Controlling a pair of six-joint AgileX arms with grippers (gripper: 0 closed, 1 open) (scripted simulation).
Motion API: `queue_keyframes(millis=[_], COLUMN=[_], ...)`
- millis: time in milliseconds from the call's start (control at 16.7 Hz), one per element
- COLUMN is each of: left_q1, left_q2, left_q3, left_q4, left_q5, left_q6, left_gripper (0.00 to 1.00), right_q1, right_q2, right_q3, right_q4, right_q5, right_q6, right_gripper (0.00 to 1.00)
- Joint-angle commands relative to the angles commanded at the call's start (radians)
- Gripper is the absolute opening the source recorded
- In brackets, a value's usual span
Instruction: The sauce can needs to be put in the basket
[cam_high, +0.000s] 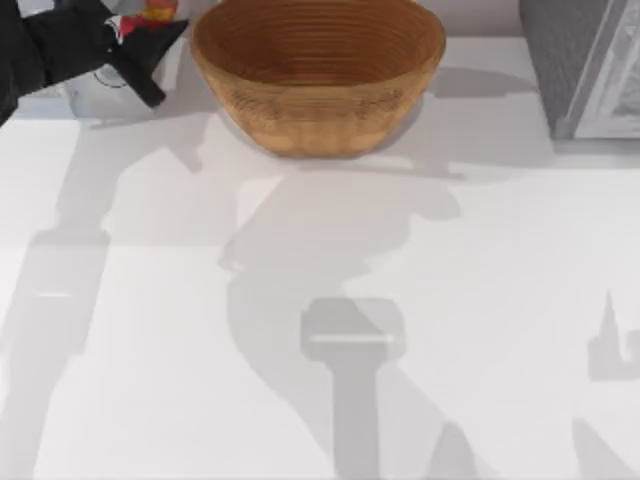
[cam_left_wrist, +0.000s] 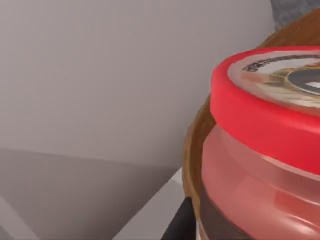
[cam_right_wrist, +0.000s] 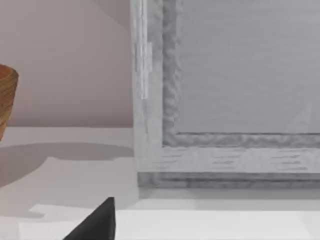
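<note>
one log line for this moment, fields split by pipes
left gripper: far-left of table, shut on sauce can | sauce can: lifted, beside basket, not in | right arm: parked near grey box

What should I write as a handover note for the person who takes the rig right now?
Left gripper: at the table's far left corner, beside the basket, closed on the can. The left wrist view shows the can close up, with the basket's rim right behind it.
Right arm: parked near the grey box at the far right; one dark fingertip shows in its wrist view.
Done: can grasped and brought next to the basket.
Left: carry it over the rim, release it inside, withdraw. The basket looks empty so far.
</note>
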Motion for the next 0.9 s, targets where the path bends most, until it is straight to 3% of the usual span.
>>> queue_keyframes(millis=[240,420,900], left_q1=[-0.131,-0.199,-0.22], left_q2=[0.032,0.047,0.052], left_q3=[0.042,0.058,0.06], left_q4=[0.165,0.235,0.254], left_q5=[-0.087,-0.124,-0.135], left_q6=[-0.319,-0.457,-0.5], left_gripper=[0.0,0.0,0.0], right_q1=[0.0,0.0,0.0], right_q2=[0.0,0.0,0.0], right_q3=[0.0,0.0,0.0], right_q4=[0.0,0.0,0.0], right_q5=[0.0,0.0,0.0], right_q6=[0.0,0.0,0.0], right_gripper=[1.0,1.0,1.0])
